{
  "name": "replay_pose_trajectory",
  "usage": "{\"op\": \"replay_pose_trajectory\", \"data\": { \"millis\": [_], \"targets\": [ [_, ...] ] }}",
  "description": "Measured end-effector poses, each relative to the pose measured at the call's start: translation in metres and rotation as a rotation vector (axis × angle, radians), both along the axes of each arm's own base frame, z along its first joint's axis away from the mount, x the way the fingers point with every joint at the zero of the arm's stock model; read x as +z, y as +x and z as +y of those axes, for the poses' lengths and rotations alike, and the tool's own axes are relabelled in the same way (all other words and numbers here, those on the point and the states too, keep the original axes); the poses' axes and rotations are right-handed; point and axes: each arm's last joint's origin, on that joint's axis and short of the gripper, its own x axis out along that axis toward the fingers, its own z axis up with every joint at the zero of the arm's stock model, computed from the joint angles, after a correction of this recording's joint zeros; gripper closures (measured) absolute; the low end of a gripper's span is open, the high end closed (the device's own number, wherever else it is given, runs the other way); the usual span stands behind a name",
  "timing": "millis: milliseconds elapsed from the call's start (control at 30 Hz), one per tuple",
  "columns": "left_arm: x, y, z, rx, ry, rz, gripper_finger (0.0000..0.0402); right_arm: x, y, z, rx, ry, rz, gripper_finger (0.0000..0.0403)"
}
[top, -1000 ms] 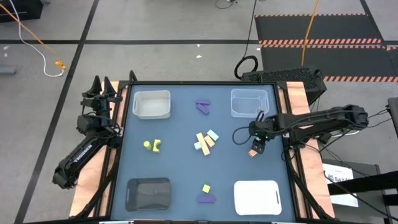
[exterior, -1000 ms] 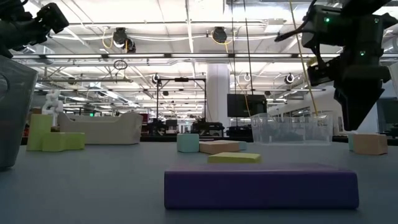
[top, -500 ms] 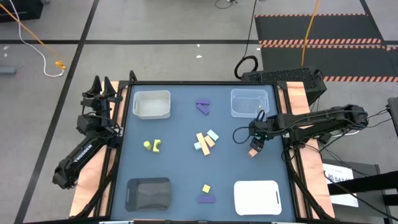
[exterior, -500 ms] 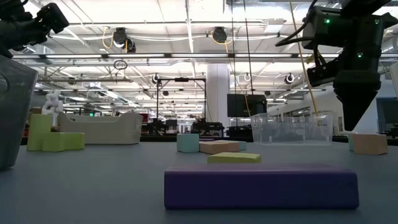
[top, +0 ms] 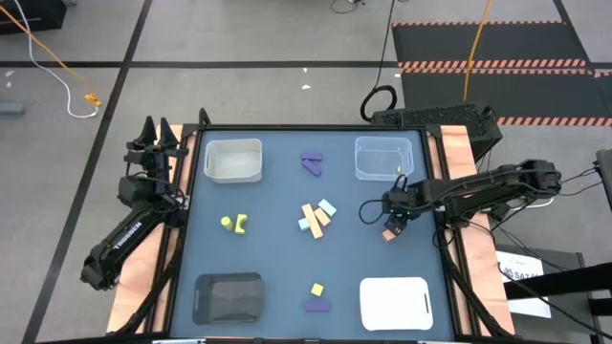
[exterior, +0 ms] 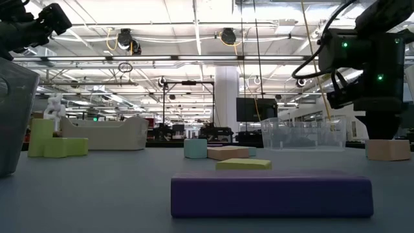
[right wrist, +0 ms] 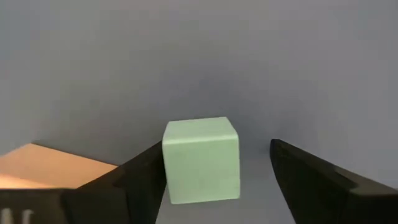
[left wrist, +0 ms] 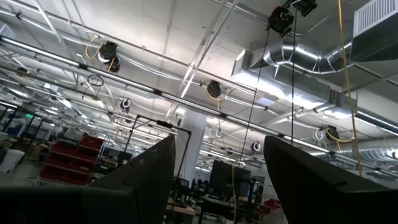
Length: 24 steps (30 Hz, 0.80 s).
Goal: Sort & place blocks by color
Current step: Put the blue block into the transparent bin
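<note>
With right gripper [right wrist: 211,186] low at the table's right edge, fingers spread around mint cube [right wrist: 201,158] beside salmon block [right wrist: 43,165], step is grasping; next: clamp and lift; left gripper [left wrist: 217,180] parked open

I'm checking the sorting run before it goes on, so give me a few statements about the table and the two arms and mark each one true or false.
1. The right tool stands open around a mint cube. True.
2. An orange block lies right beside that cube. True.
3. The left tool is down among the blocks in the middle of the table. False: it waits raised at the table's left edge, holding nothing.
4. The white tray already holds several blocks. False: no block shows in it.
5. A purple bar lies near the front edge, with a yellow block just behind it. True.
</note>
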Motion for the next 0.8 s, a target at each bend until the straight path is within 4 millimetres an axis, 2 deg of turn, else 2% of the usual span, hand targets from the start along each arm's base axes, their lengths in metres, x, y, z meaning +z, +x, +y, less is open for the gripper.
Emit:
{"op": "replay_pose_trajectory", "data": {
  "millis": [100,267,433,567,667,800],
  "targets": [
    [0.000,0.000,0.000,0.000,0.000,0.000,0.0158,0.000,0.001,0.000,-0.004,0.003,-0.007,0.0184],
    [0.000,0.000,0.000,0.000,0.000,0.000,0.0158,0.000,0.001,0.000,-0.024,0.012,-0.020,0.0285],
    [0.000,0.000,0.000,0.000,0.000,0.000,0.0158,0.003,0.002,0.001,-0.018,0.028,-0.050,0.0287],
    [0.000,0.000,0.000,0.001,-0.001,0.000,0.0158,0.017,0.008,0.000,0.000,0.006,-0.165,0.0287],
    [0.000,0.000,0.000,0.001,-0.002,0.001,0.0158,0.030,0.018,-0.001,0.006,-0.047,-0.346,0.0287],
    [0.000,0.000,0.000,0.000,-0.002,0.001,0.0158,0.055,0.042,-0.003,0.130,-0.133,-0.713,0.0287]
  ]
}}
